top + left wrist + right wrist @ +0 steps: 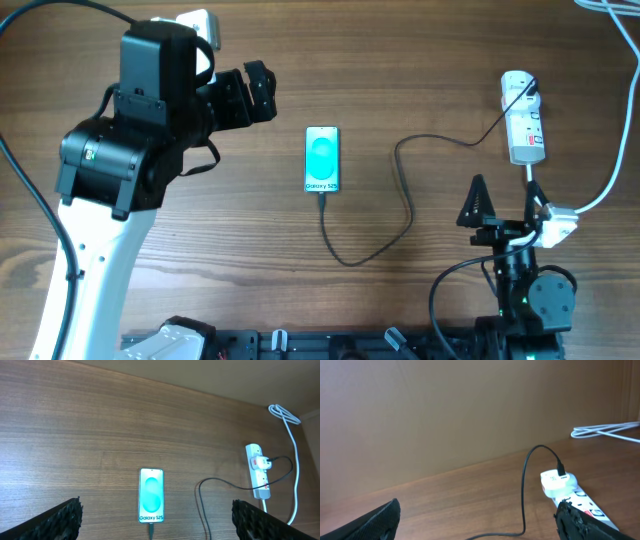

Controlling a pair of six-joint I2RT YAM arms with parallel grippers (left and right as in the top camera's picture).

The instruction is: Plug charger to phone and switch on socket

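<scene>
The phone [322, 158] lies flat at the table's middle, teal screen up, "Galaxy" text at its near end; it also shows in the left wrist view [151, 496]. The charger [404, 190], a thin black cable, has its tip at the phone's near end, loops across the table, and ends at a white adapter [261, 464] plugged into the socket [524, 125]. My left gripper [267, 95] is open and empty, left of the phone and above the table. My right gripper [505, 205] is open and empty, just in front of the socket's [587, 508] near end.
The socket's thick white cord [612, 175] curves along the table's right edge and loops at the far right corner [285, 412]. The left arm's bulky black body [130, 130] hangs over the table's left part.
</scene>
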